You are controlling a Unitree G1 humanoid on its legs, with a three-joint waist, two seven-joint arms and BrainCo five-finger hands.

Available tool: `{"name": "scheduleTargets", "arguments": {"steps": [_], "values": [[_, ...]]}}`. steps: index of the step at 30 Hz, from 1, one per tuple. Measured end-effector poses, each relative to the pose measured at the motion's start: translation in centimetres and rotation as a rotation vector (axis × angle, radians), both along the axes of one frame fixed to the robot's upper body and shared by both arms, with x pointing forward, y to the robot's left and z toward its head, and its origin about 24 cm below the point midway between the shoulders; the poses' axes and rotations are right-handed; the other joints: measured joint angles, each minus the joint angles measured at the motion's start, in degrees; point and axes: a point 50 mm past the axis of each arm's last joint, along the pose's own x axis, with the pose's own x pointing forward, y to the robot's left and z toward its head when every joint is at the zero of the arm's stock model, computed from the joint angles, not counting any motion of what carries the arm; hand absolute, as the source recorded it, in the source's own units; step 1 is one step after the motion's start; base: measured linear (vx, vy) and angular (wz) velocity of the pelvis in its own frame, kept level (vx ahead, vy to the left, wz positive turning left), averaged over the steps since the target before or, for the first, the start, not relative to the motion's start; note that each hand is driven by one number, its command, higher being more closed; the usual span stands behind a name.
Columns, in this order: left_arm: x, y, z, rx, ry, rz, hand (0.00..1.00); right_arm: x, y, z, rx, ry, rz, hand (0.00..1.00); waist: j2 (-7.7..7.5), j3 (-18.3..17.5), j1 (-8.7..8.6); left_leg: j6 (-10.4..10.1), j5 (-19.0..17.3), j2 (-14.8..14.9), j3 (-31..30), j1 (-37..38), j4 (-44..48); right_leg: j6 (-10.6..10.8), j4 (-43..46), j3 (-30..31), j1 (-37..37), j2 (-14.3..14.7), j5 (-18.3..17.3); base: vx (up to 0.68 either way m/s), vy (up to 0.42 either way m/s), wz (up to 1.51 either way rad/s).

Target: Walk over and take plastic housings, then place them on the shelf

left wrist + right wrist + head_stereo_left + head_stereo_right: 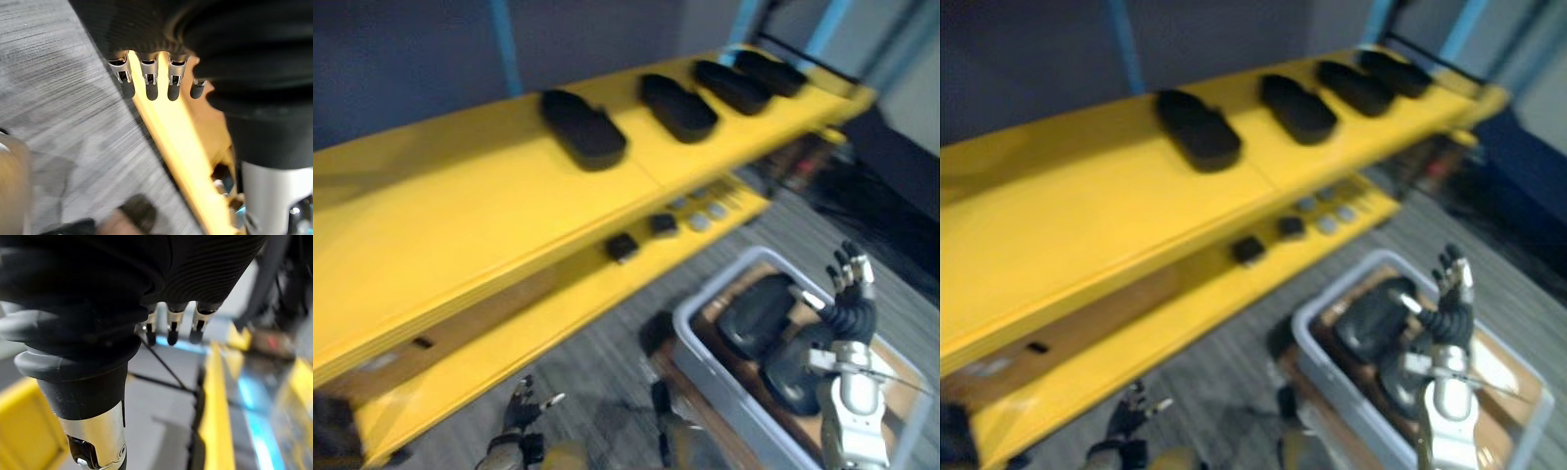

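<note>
1. My right robot hand (849, 294) is held upright over the grey tub (713, 281), fingers straight, released, empty.
2. My left robot hand (521, 413) hangs low, fingers spread, empty.
3. Two plastic housings (756, 315) lie in the tub; four more line the yellow shelf (460, 206).

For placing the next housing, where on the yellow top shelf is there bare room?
The top shelf is bare across its left half, from the leftmost housing out to the left end. Right of it, three more housings sit in a crowded row. The lower shelf holds a cardboard box left of its small parts.
</note>
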Motion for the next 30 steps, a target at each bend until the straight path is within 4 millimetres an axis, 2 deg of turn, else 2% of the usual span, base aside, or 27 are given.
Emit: {"name": "scheduleTargets", "arguments": {"steps": [1,2,3,4,5,7,8,9,10,12,14,15,16,18,22,25,26,28,30], "values": [[-1.1,0.4,-0.5,0.004,0.057,0.012,0.0,1.9,1.4,1.5,-0.043,-0.051,0.064,0.0,0.53,-0.2,1.27,0.0,1.7,1.2,4.2,1.4,-2.3,0.2,7.1,-4.8,0.1,-2.2,-2.0,-0.21,0.087,-1.88],[-2.1,0.4,-0.9,0.002,0.097,0.02,0.0,4.1,3.2,2.9,-0.095,-0.089,0.132,0.0,0.74,-0.1,2.33,0.0,3.1,2.1,7.7,1.9,-3.7,1.6,12.8,-7.7,0.8,-5.1,-4.7,-0.17,0.031,-1.64],[-2.5,0.5,-1.0,0.004,0.111,0.025,0.0,5.1,4.1,3.6,-0.129,-0.098,0.16,0.0,0.76,-0.1,2.86,-0.1,3.5,2.5,9.1,1.8,-4.1,2.5,15.1,-8.6,1.2,-6.8,-5.8,0.02,0.029,-1.38],[-3.1,1.1,-1.0,0.016,0.13,0.03,0.0,6.7,5.7,4.8,-0.209,-0.098,0.205,0.0,0.77,-0.1,4.28,-0.2,4.3,3.6,11.3,0.6,-3.8,3.2,18.6,-9.8,2.2,-10.0,-7.1,0.2,0.045,-1.03],[-3.5,1.4,-1.1,0.018,0.14,0.043,0.0,7.7,6.6,5.5,-0.271,-0.086,0.224,0.0,0.77,-0.1,5.14,-0.6,5.0,4.5,12.2,-1.2,-3.4,4.1,20.3,-10.0,3.8,-12.5,-7.6,0.27,0.053,-0.82],[-4.5,1.9,-1.1,-0.002,0.144,0.092,0.0,8.5,6.9,6.0,-0.301,-0.059,0.22,0.0,0.7,-0.1,5.69,-1.5,5.6,6.4,12.3,-4.5,-1.3,5.0,19.7,-10.0,6.4,-14.8,-7.1,0.22,-0.025,-0.45],[-5.4,2.9,-1.0,0.008,0.157,0.113,0.0,8.6,6.7,6.1,-0.294,-0.052,0.2,0.0,-0.08,-0.5,6.14,-1.8,5.8,7.3,11.4,-7.3,0.9,5.6,16.2,-9.3,6.9,-15.5,-4.5,0.13,-0.109,-0.51],[-5.8,3.0,-1.0,0.006,0.164,0.119,0.0,8.6,6.5,6.2,-0.295,-0.052,0.187,0.0,-0.86,-0.8,6.56,-1.8,5.8,7.4,9.8,-8.8,2.2,5.5,13.3,-9.2,6.9,-15.6,-1.5,0.02,-0.25,-0.68],[-6.2,3.6,-1.0,0.003,0.176,0.14,0.0,8.5,5.5,6.3,-0.29,-0.05,0.148,0.0,-1.71,-0.6,6.94,-1.9,5.8,7.8,5.8,-11.8,4.6,8.1,8.5,-8.5,7.1,-14.5,0.7,0.0,-0.309,-0.61],[-6.0,3.4,-1.0,-0.007,0.157,0.143,0.0,7.2,2.5,5.1,-0.199,0.003,0.031,0.0,-0.68,0.0,6.57,-4.9,7.5,9.1,0.4,-14.1,4.2,12.1,3.2,-8.6,8.3,-10.7,-1.6,0.03,-0.379,-0.48],[-5.0,2.7,-1.0,-0.019,0.118,0.133,0.0,5.8,-0.1,3.6,-0.131,0.06,-0.068,0.0,-0.46,1.3,4.91,-6.7,8.6,9.0,-3.0,-14.2,3.0,15.8,3.3,-8.8,8.7,-9.9,-4.2,0.04,-0.291,-0.1],[-4.3,1.8,-1.1,-0.041,0.085,0.13,0.0,5.0,-1.6,2.8,-0.096,0.095,-0.13,0.0,0.26,2.8,3.73,-7.4,9.2,9.4,-5.5,-13.9,3.1,16.0,4.8,-8.7,8.5,-9.4,-5.6,-0.02,-0.205,-0.08],[-4.1,1.3,-1.1,-0.062,0.068,0.142,0.0,4.6,-2.2,2.4,-0.077,0.111,-0.162,0.0,0.54,3.7,3.48,-7.7,9.5,9.5,-5.9,-13.5,3.1,16.0,5.7,-8.5,8.3,-9.3,-6.2,-0.08,-0.178,-0.32],[-2.9,-0.2,-0.9,-0.126,-0.024,0.164,0.0,3.4,-4.3,0.6,0.031,0.15,-0.286,0.0,0.5,6.1,2.53,-8.2,10.0,9.0,-6.9,-13.1,1.8,16.2,9.1,-6.6,5.5,-9.7,-8.1,-0.11,-0.108,-0.41],[-0.4,-1.5,0.0,-0.112,-0.135,0.068,0.0,3.0,-5.7,-1.0,0.161,0.168,-0.442,0.0,1.31,10.2,2.1,-9.7,11.7,6.3,-8.2,-13.6,-2.5,16.0,10.6,-6.0,1.3,-11.3,-8.3,-0.14,-0.033,-0.08],[0.8,-2.1,0.3,-0.117,-0.161,0.017,0.0,4.6,-5.9,-0.8,0.235,0.159,-0.503,0.0,2.11,11.4,2.29,-9.4,14.5,3.1,-8.6,-16.4,-5.6,17.1,10.2,-5.7,-2.5,-13.8,-7.8,-0.18,0.011,0.15],[1.3,-2.2,0.5,-0.128,-0.175,0.018,0.0,5.9,-5.8,-0.3,0.266,0.153,-0.513,0.0,2.68,12.2,2.37,-9.4,15.0,2.0,-9.9,-16.7,-6.7,17.7,9.5,-5.7,-2.8,-14.4,-7.4,-0.16,0.004,0.13],[1.9,-2.5,0.6,-0.141,-0.189,0.007,0.0,7.4,-5.7,0.5,0.297,0.154,-0.519,0.0,3.28,12.4,2.92,-9.1,15.9,0.9,-11.2,-18.4,-7.6,18.1,8.3,-5.7,-4.2,-14.7,-6.2,-0.16,0.011,0.11],[2.4,-2.6,0.7,-0.154,-0.206,0.006,0.0,8.6,-5.7,1.3,0.292,0.158,-0.525,0.0,3.42,12.4,4.26,-8.8,17.0,0.1,-11.9,-20.0,-8.6,18.2,6.1,-5.9,-5.1,-14.8,-4.1,-0.12,0.02,0.1]]}}
